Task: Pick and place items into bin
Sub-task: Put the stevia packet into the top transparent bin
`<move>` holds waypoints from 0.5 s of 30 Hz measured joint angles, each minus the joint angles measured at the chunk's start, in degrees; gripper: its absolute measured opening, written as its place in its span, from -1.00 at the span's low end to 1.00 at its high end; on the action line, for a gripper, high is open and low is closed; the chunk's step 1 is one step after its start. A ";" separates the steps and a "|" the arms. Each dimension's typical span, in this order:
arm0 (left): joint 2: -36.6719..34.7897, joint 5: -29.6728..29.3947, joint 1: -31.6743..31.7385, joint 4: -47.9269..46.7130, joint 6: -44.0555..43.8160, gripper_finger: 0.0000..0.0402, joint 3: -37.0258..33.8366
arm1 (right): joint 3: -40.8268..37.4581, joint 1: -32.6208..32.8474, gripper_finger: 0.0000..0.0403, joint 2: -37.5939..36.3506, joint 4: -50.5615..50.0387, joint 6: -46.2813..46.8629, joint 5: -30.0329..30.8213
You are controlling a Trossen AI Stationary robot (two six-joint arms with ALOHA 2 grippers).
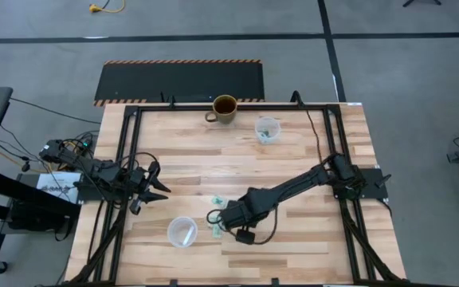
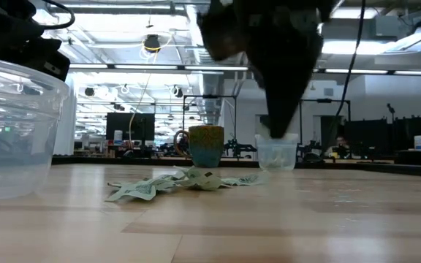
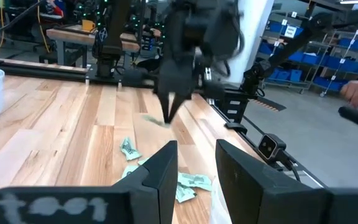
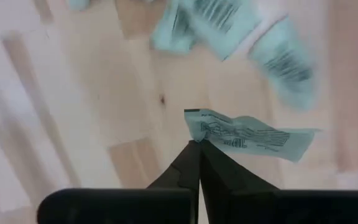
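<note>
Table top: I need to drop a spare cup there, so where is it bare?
Bare wood lies between the mug and the right gripper, and right of the far clear cup. Crowded: mint packets between the near clear cup and that gripper.

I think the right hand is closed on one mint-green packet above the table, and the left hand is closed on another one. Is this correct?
Only partly. The right hand is closed on a mint-green packet, as the right wrist view shows. But the left hand is open and holds nothing, as the left wrist view shows.
</note>
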 joint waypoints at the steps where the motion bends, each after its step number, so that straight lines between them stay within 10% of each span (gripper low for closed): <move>1: 0.00 0.00 0.00 0.03 0.02 -0.51 0.02 | -0.05 -0.02 -1.00 -0.96 -0.63 0.42 1.22; 15: 0.00 0.00 0.00 0.18 0.02 -0.51 0.02 | 0.00 -2.58 -1.00 -17.64 -11.09 3.88 19.91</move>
